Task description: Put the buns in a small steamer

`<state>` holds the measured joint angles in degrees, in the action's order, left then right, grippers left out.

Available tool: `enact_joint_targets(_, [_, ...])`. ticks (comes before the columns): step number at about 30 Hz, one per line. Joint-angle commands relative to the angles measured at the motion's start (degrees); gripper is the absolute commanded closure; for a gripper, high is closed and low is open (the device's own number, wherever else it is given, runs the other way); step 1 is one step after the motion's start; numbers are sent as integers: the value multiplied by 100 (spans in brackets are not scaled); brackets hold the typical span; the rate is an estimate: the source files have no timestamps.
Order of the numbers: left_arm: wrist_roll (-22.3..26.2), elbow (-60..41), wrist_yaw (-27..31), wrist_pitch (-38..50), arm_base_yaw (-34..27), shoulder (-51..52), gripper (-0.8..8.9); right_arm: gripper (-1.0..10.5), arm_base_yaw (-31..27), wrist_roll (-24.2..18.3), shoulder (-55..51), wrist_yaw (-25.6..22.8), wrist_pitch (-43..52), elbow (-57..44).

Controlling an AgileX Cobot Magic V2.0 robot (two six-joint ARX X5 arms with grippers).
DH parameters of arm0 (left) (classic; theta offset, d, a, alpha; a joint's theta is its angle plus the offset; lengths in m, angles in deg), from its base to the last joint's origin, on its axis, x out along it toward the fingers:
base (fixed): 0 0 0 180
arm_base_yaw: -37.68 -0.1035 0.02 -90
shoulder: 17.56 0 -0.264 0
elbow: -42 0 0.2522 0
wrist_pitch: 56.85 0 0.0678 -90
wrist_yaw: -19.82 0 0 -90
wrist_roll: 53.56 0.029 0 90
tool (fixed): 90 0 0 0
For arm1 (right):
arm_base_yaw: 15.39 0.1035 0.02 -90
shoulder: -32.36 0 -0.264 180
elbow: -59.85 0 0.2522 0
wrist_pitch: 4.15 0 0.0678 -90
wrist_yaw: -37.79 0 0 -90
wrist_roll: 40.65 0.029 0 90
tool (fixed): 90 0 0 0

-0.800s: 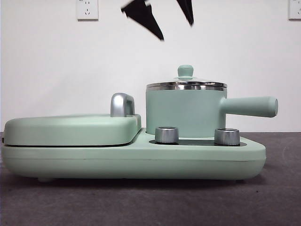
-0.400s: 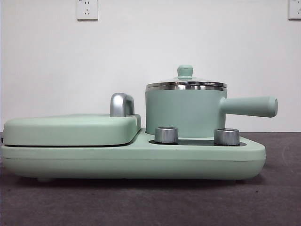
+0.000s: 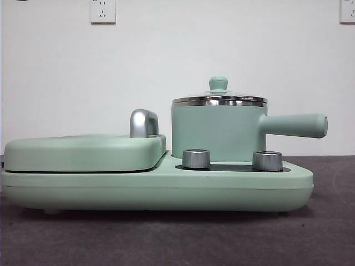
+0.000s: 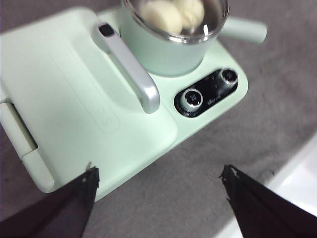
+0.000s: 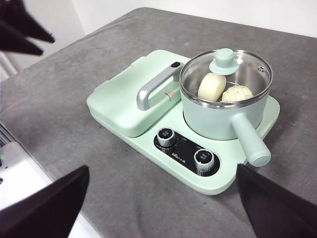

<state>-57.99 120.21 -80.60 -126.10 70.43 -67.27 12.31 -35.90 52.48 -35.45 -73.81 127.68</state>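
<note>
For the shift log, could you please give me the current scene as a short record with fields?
Steamer: mint-green cylindrical pot with steel rim, seated on the mint-green cooker base
Lid: glass lid with green knob, on the pot
Buns: smooth cream roll and ridged white bun, both inside the pot
Griddle lid: flat mint-green lid with chrome handle, closed
Left gripper: open, empty, above the table
Right gripper: open, empty, above the table
Task state: looks done

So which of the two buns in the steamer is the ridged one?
The ridged bun, nearer the long handle; the smooth bun sits beside it under the glass lid.
</note>
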Motion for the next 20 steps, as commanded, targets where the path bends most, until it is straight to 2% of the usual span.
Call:
enact_joint_targets(1, [-251,-767,0,457,0,721,412,473,33,13,0,20,61,46])
enact_joint_targets(7, [-649,-1537,15,671,-22,1775,430,474,35,13,0,20,57,46])
enact_joint_targets(8, [-728,-1567,48,660,-22,1867,503,496,35,13,0,31,55,46])
enact_joint_targets(9, [-748,-1572,81,634,-22,1932,646,601,35,11,0,76,46,46])
enact_joint_targets(10, [-743,-1569,83,621,-22,1967,829,758,33,11,0,136,26,46])
enact_joint_targets(11, [-750,-1569,101,627,-22,2000,784,971,35,-20,0,151,11,46])
enact_joint_targets(12, [-748,-1569,107,643,-22,2017,810,914,35,-59,0,164,-4,44])
enact_joint_targets(20, [-745,-1565,107,715,-22,2020,807,930,33,-72,-2,125,20,48])
